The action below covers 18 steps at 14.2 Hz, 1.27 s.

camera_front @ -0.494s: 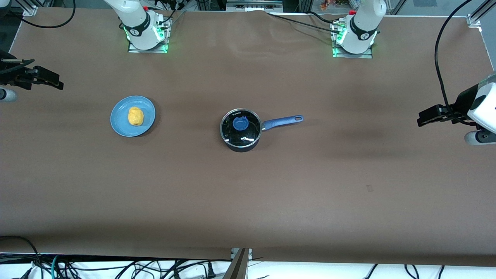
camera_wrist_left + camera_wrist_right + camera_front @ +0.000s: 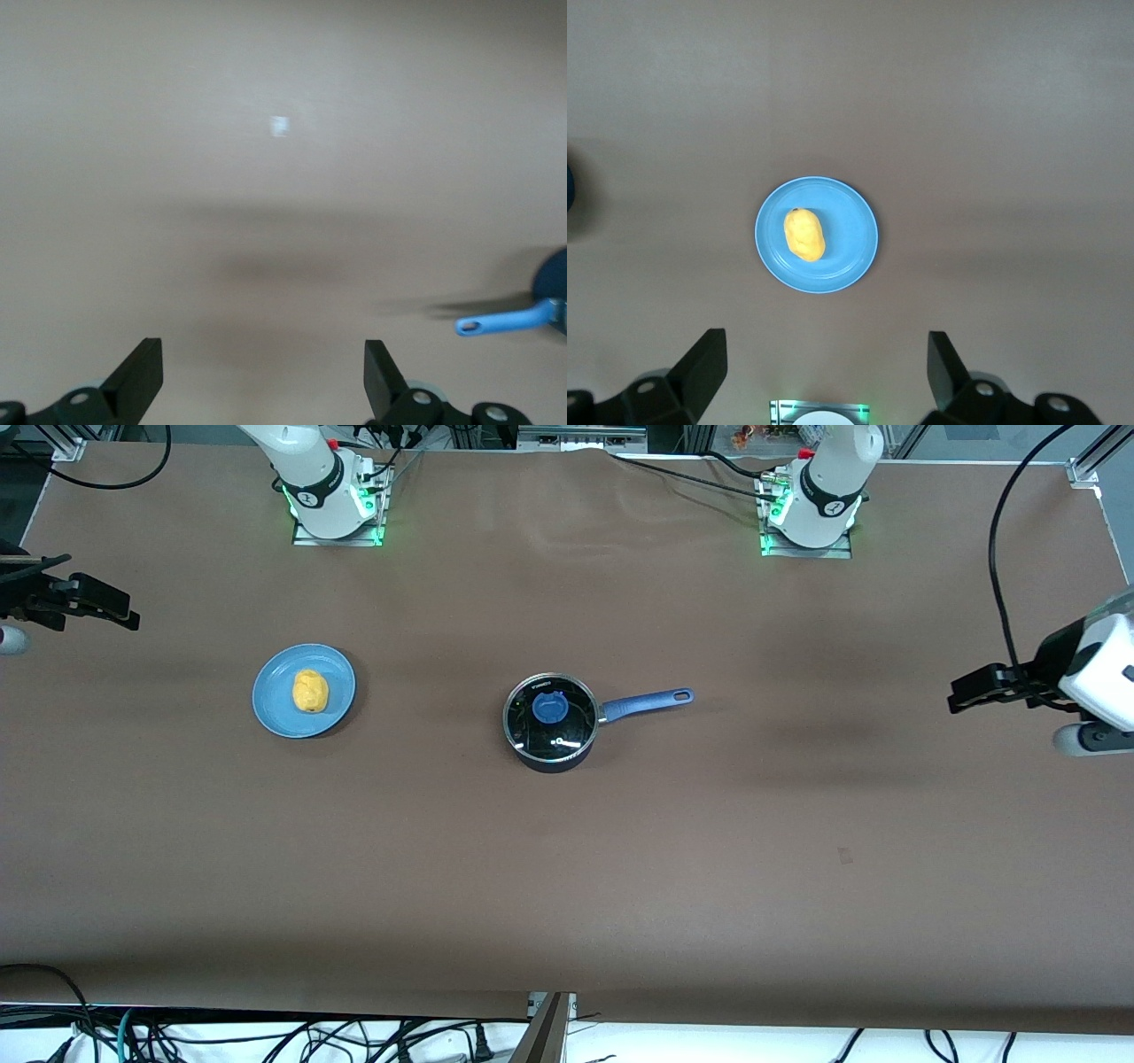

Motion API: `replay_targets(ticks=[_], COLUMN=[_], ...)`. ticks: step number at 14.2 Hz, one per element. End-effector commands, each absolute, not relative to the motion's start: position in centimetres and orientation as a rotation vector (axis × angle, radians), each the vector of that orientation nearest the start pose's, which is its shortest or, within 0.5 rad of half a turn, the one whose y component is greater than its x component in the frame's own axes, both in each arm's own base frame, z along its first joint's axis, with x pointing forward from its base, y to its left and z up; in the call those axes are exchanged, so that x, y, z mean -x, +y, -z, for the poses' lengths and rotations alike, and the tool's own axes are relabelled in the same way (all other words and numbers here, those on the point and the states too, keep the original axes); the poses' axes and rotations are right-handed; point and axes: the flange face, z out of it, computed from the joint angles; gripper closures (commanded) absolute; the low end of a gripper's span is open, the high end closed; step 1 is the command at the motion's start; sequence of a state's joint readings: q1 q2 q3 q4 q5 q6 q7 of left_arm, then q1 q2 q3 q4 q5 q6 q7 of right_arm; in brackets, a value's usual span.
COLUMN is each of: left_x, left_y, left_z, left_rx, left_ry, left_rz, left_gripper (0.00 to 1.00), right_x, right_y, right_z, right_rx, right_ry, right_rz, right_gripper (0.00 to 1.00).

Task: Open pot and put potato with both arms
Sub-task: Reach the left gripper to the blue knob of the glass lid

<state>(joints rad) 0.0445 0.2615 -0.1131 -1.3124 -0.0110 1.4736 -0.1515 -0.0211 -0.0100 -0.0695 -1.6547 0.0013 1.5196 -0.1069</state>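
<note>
Lid (image 2: 551, 718) seen on pot (image 2: 550, 728), potato (image 2: 310, 691) on plate (image 2: 276, 713); left hand (image 2: 961, 693) spread over bench (image 2: 620, 868) end, to be centred on knob (image 2: 549, 708); right hand (image 2: 120, 609) spread, to be aligned over potato.

My left gripper (image 2: 263, 382) hangs over bare brown table (image 2: 266, 221), fingers (image 2: 140, 376) spread wide with nothing between them. Off to one side of it I see the pot (image 2: 554, 283) edge and its blue handle (image 2: 500, 320), well apart.
</note>
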Motion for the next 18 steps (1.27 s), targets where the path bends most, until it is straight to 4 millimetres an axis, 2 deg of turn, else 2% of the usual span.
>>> replay_targets(ticks=[1, 3, 7, 10, 12, 15, 18], left_x=[-61.6, -61.9, -61.8, -60.4, -58.7, -55.8, -53.2], left_y=[-8.5, -13.7, -26.9, -35.8, -41.1, -47.0, -50.7], left_z=[-56.9, -54.7, -47.5, -42.7, -38.9, -34.9, -32.5], left_rx=[3.199, 3.218, 3.221, 3.241, 3.221, 3.212, 3.208], left_ry=[-0.167, -0.222, -0.427, -0.576, -0.589, -0.583, -0.512], left_rz=[-0.212, -0.180, -0.172, -0.144, -0.110, -0.056, -0.050], left_gripper=[0.00, 0.00, 0.00, 0.00, 0.00, 0.00, 0.00], right_x=[-54.2, -54.2, -54.1, -54.0, -54.0, -54.0, -53.9], right_y=[-4.7, -4.7, -5.0, -4.7, -4.7, -4.9, -4.7], right_z=[-59.2, -59.2, -59.2, -59.3, -59.3, -59.3, -59.3], right_rx=[3.106, 3.106, 3.104, 3.104, 3.104, 3.103, 3.103], right_ry=[-0.031, -0.031, -0.024, -0.031, -0.031, -0.027, -0.031], right_rz=[-0.187, -0.187, -0.196, -0.196, -0.196, -0.199, -0.199], right_gripper=[0.00, 0.00, 0.00, 0.00, 0.00, 0.00, 0.00])
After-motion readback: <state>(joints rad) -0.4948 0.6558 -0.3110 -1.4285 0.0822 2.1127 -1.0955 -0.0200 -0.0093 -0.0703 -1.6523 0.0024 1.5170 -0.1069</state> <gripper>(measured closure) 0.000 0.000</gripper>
